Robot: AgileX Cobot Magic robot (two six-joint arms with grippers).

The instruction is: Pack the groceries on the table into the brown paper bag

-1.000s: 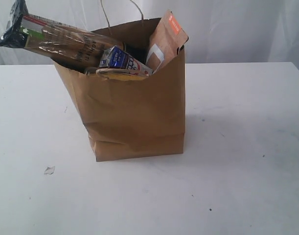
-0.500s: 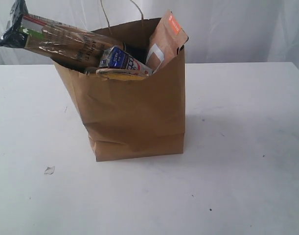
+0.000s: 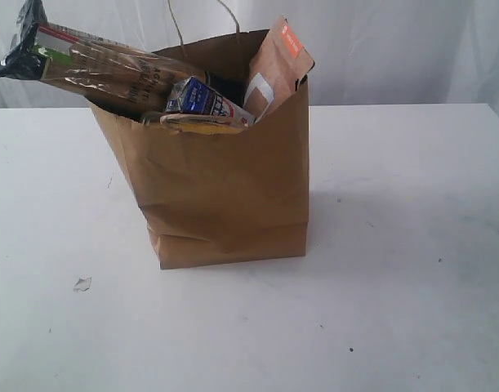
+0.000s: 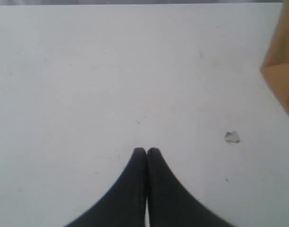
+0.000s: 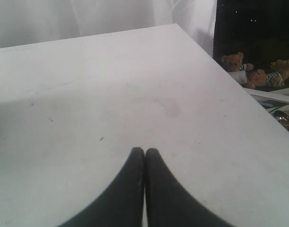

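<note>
On the table [image 3: 412,204], the brown paper bag [image 3: 224,188] stands near the closed left gripper [image 4: 145,150].

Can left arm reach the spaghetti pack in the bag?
Probably yes: the spaghetti pack juts over the left rim of the brown paper bag, uncovered. The left gripper is shut, so must open first.

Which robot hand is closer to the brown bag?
Left, probably. The brown paper bag shows near the left gripper; the right gripper has no bag in view.

Exterior faces brown paper bag [image 3: 224,188]; wrists overlook table [image 4: 87,71].
</note>
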